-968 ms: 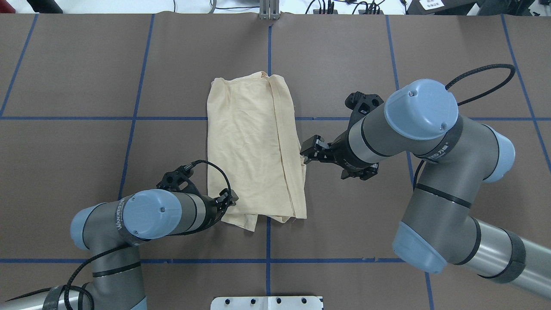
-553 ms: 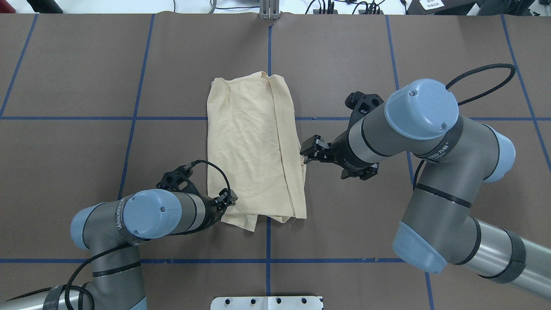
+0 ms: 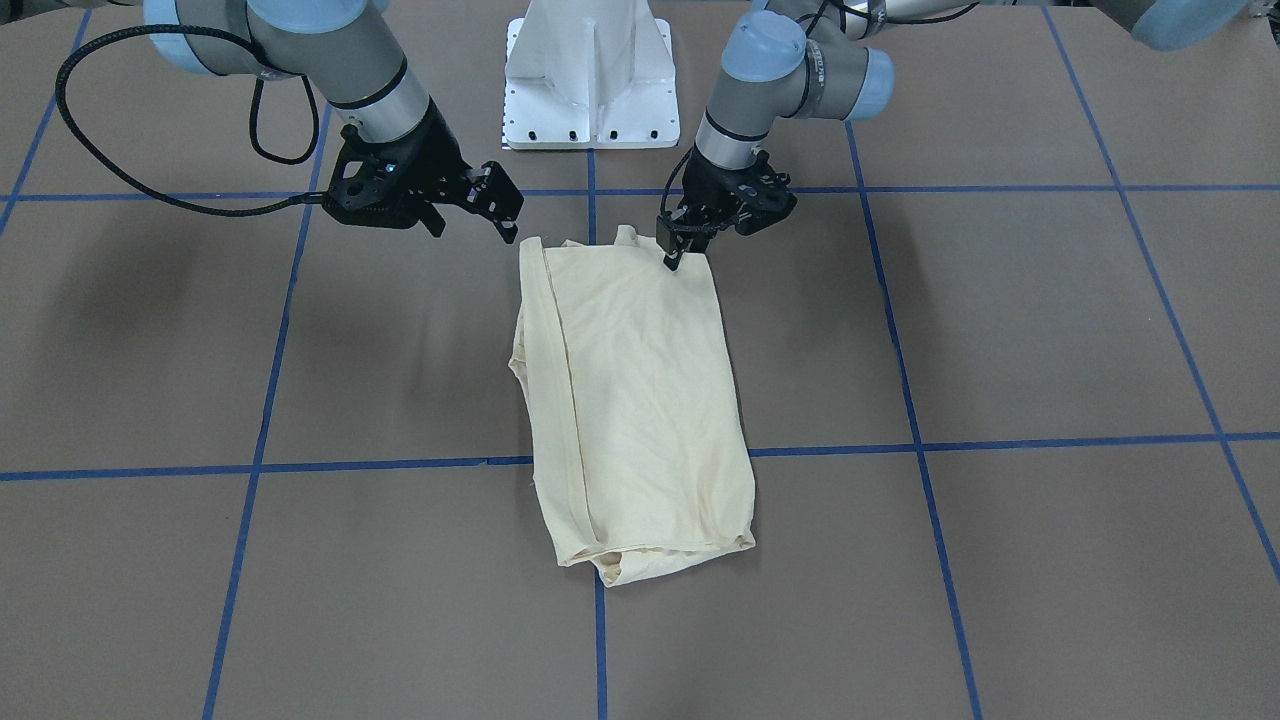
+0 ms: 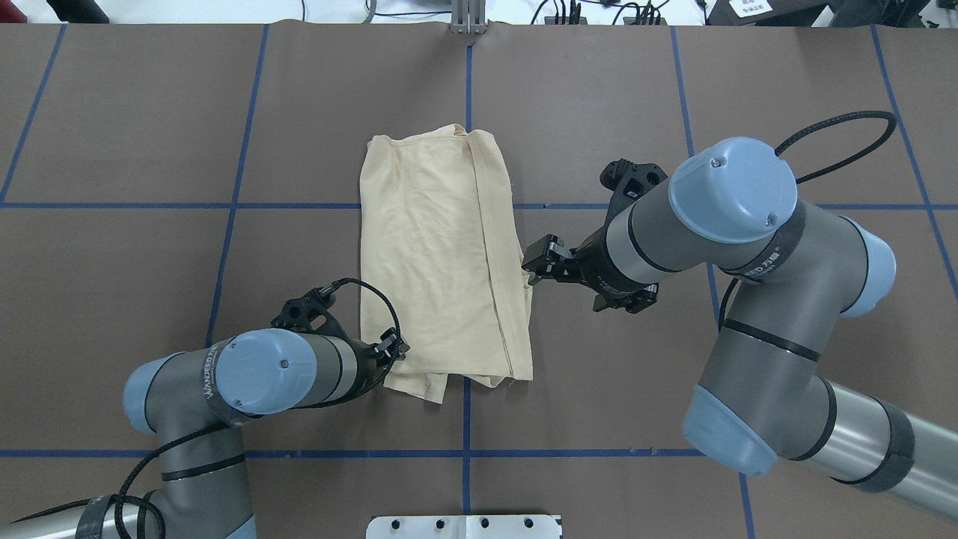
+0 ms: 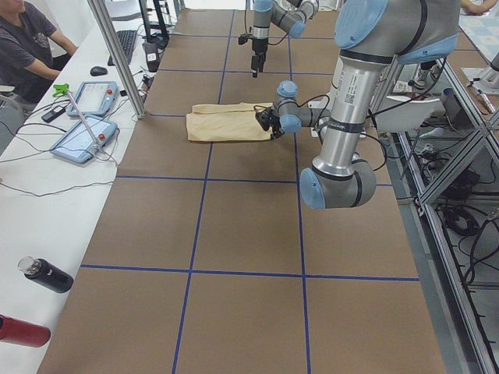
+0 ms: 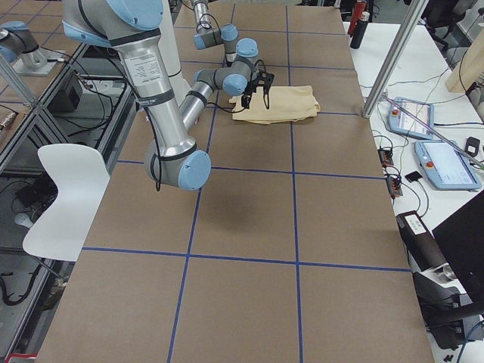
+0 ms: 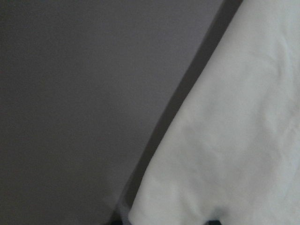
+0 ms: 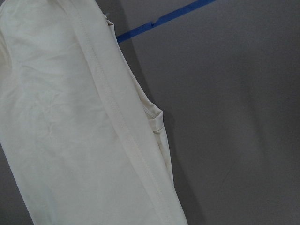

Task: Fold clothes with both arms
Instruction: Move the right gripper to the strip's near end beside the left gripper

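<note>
The clothes are one pale cream shirt [image 4: 441,254] [image 3: 640,400], folded into a long narrow rectangle in the middle of the table, print hidden. My left gripper [image 4: 397,350] [image 3: 671,255] is down at the shirt's corner nearest the robot on my left side. In the left wrist view the cloth [image 7: 225,140] lies between its two dark tips, which stand apart, so it looks open. My right gripper [image 4: 537,262] [image 3: 500,205] hangs open above the shirt's right edge, clear of the cloth [image 8: 61,117].
Blue tape lines [image 4: 466,427] grid the brown table cover. The white pedestal base [image 3: 590,70] stands at the robot's side. A side bench holds tablets [image 5: 82,136] and bottles [image 5: 47,276], with a seated person [image 5: 23,39] behind. A white chair [image 6: 64,197] stands off the table.
My left gripper has partly closed at the shirt's near corner. The right arm and the shirt have not moved.
</note>
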Robot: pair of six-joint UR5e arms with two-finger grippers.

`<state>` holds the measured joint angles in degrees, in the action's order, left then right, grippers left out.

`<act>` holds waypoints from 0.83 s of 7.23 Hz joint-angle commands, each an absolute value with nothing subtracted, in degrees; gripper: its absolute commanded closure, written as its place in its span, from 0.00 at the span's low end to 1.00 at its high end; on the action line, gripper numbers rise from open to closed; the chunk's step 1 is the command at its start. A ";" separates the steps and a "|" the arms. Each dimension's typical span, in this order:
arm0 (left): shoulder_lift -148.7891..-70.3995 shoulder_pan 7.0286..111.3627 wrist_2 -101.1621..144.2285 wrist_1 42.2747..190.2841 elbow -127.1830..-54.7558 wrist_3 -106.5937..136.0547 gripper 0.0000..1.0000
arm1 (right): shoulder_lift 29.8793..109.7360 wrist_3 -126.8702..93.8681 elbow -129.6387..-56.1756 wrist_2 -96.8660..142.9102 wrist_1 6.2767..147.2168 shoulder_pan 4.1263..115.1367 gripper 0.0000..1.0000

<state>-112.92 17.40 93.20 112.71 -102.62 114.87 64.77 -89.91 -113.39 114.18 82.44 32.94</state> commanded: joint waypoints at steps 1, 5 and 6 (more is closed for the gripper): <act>-113.03 17.40 93.25 112.68 -102.92 114.87 1.00 | 64.78 -89.91 -113.38 114.17 82.44 32.96 0.00; -112.94 17.93 93.25 112.59 -104.75 114.87 1.00 | 65.13 -89.91 -113.29 114.17 82.44 32.70 0.00; -112.77 18.19 93.34 112.41 -106.42 114.96 1.00 | 65.13 -90.17 -113.12 114.00 82.53 31.91 0.00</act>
